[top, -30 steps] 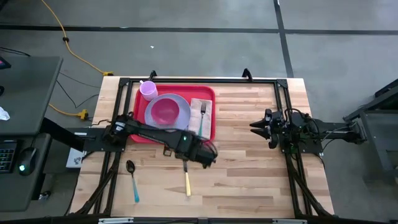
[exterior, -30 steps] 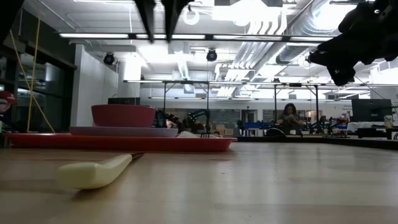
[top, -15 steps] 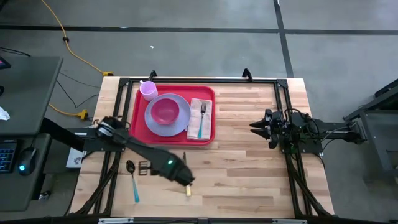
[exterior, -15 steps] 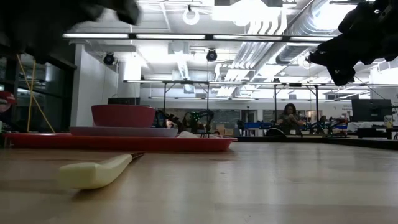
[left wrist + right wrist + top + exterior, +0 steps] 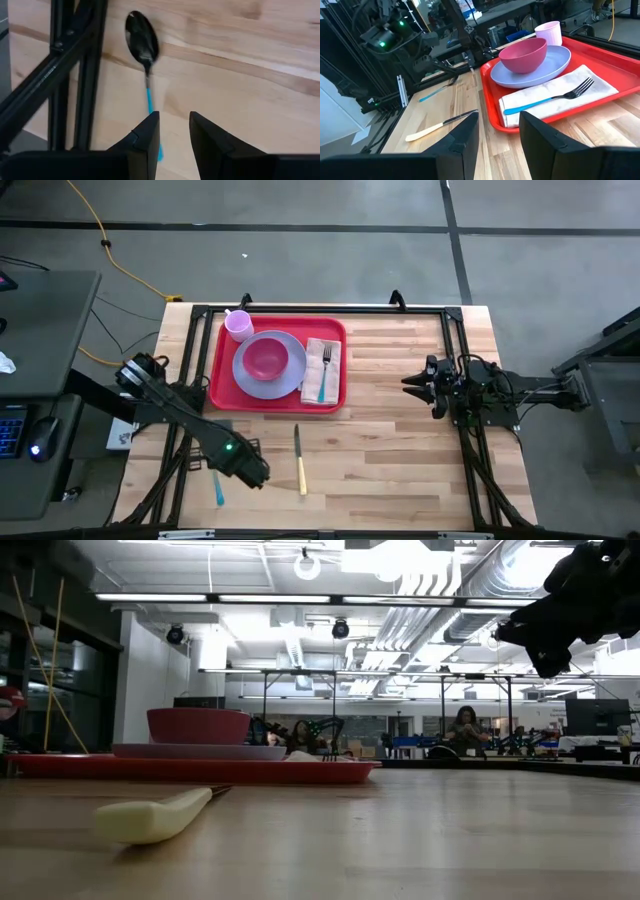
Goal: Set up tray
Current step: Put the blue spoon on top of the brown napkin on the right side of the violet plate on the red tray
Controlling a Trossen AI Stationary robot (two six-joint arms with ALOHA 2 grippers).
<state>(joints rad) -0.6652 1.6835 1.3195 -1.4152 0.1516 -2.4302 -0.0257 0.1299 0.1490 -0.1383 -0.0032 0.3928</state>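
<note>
Left gripper (image 5: 172, 132) is hovering narrowly open, empty, over the blue-handled spoon (image 5: 144, 60), having swung there from the knife (image 5: 299, 459).

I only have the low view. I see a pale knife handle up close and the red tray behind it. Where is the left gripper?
Observer: The left gripper is over the near-left part of the table, above the spoon, fingers apart well over its blue handle.
Operator: Anything already on the tray besides plate and bowl?
Observer: Yes. The tray also holds a pink cup at its far-left corner and a fork lying on a white napkin, right of the plate.
Operator: Right arm?
Observer: The right gripper waits at the table's right side, open and empty, pointing toward the tray.
</note>
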